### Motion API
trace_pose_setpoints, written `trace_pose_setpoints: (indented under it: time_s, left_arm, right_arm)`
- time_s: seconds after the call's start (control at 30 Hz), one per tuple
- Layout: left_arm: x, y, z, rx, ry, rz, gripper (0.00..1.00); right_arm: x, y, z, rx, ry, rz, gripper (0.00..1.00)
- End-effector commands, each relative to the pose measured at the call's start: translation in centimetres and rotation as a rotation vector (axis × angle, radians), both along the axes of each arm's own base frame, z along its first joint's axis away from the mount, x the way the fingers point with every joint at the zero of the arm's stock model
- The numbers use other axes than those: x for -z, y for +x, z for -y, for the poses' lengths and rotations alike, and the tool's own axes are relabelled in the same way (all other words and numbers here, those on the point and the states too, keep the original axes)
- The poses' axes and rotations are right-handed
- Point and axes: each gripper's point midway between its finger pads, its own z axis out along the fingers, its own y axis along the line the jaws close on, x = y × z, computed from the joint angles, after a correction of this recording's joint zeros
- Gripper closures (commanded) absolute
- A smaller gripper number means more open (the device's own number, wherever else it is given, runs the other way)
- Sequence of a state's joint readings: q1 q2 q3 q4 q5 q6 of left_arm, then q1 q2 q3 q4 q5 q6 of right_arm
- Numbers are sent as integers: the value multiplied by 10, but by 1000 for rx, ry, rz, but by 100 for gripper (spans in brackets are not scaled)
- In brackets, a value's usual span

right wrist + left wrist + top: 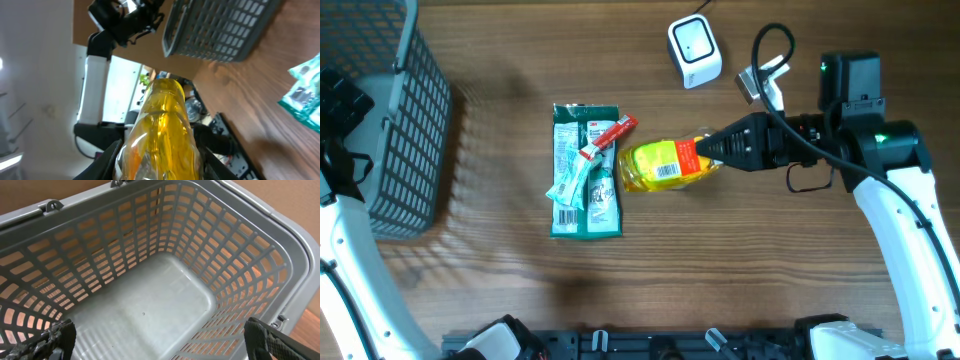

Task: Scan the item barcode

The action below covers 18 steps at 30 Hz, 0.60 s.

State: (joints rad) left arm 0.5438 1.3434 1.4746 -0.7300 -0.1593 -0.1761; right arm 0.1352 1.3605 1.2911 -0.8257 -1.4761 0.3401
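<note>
A yellow bottle of liquid (pixel 660 165) is held on its side, its white barcode label facing up, with my right gripper (pixel 708 148) shut on its neck end. In the right wrist view the bottle (pixel 162 125) fills the gap between both fingers and is lifted off the wood. The white barcode scanner (pixel 694 50) stands at the back, apart from the bottle. My left gripper (pixel 162 347) hangs open over the inside of the grey basket (pixel 150 305), nothing between its fingertips (pixel 59 336).
A green packet (pixel 586 172) with a red-capped tube (pixel 608 135) on it lies flat just left of the bottle. The grey mesh basket (pixel 405 120) sits at the table's left edge. My right wrist camera is right of the scanner.
</note>
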Motion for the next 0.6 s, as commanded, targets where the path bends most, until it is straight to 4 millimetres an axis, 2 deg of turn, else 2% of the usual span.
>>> trace_pose_setpoints:
  time_s: [0.0,0.13,0.2,0.3,0.37,0.43,0.57]
  left_arm:
    - [-4,0,-1,10,14,-1,0]
    - [-3,0,-1,10,14,-1,0]
    - [-4,0,-1,11,14,0,0]
    - [-4,0,-1,11,14,0,0]
    - [-4,0,-1,10,14,-1,0]
    - [-4,0,-1,11,14,0,0]
    - [-4,0,-1,10,14,-1,0]
  right_arm:
    - [-26,-14,2,-63,83,23,96]
    - [-20,-9,1,-32,47,28,96]
    - [-6,1,2,31,-30,20,96]
    - [27,18,8,159,-205,-11,96]
    - [55,31,21,267,-368,-37,96]
    - [85,42,42,380,-555,-58,96]
    - [124,51,89,550,-876,-80,96]
